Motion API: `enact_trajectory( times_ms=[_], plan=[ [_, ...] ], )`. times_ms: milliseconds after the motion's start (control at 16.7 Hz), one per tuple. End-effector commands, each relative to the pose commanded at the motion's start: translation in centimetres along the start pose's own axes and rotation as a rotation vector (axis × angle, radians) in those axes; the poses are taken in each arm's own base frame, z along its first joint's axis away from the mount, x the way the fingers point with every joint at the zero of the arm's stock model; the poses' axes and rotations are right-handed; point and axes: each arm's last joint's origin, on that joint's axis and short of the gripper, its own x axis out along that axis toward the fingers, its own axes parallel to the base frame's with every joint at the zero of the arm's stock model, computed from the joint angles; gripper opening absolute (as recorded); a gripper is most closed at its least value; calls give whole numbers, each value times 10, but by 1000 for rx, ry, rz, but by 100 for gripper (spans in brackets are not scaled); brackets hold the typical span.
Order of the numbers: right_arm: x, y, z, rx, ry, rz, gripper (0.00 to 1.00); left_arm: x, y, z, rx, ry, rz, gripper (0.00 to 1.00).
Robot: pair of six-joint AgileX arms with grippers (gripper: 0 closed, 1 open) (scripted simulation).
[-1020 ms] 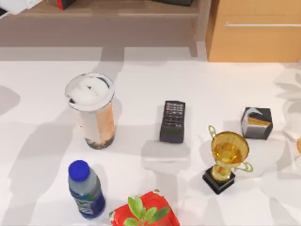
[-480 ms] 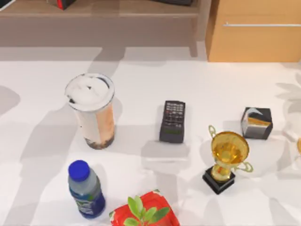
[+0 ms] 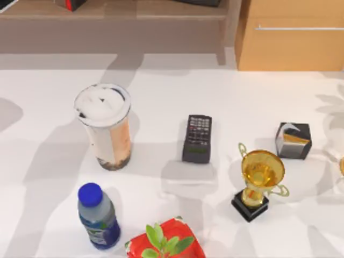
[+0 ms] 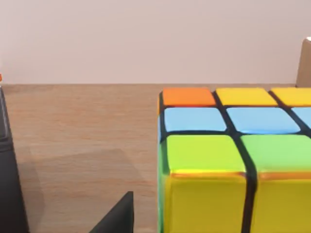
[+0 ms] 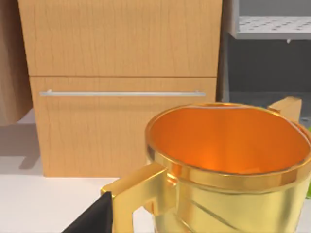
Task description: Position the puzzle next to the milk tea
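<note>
The puzzle (image 4: 233, 160), a small cube with yellow, green, blue and orange squares, rests on a wooden shelf board (image 4: 82, 136) close in front of my left gripper (image 4: 116, 218), of which a dark tip shows beside the cube. The milk tea (image 3: 106, 126), a tall clear cup with a white foamy top and dark pearls at its bottom, stands upright at the table's left middle. A dark piece of my right gripper (image 5: 92, 218) shows just by a gold cup (image 5: 228, 160).
On the white table (image 3: 43, 177) are a blue-capped bottle (image 3: 98, 216), a black remote (image 3: 198, 138), a gold trophy (image 3: 260, 183), a black cube with a silver-orange face (image 3: 293, 140) and a red pot with a plant (image 3: 165, 244). A wooden cabinet (image 3: 290, 35) stands behind.
The white part of my left arm at the top view's upper left corner has drawn back toward the shelf, leaving a small sliver. The table's things have not moved.
</note>
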Motion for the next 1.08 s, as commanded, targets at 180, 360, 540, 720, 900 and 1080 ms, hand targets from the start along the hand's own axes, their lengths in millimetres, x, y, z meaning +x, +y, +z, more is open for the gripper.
enact_trajectory(
  times_ms=[180, 360, 540, 720, 900, 1080],
  plan=[
    [0, 0, 0, 0, 0, 0, 100, 0, 0, 0, 0, 0, 0, 47],
    [0, 0, 0, 0, 0, 0, 100, 0, 0, 0, 0, 0, 0, 25],
    [0, 0, 0, 0, 0, 0, 100, 0, 0, 0, 0, 0, 0, 2],
    [0, 0, 0, 0, 0, 0, 100, 0, 0, 0, 0, 0, 0, 0],
    [0, 0, 0, 0, 0, 0, 100, 0, 0, 0, 0, 0, 0, 0],
    [0, 0, 0, 0, 0, 0, 100, -1, -1, 1, 1, -2, -3, 0]
  ],
)
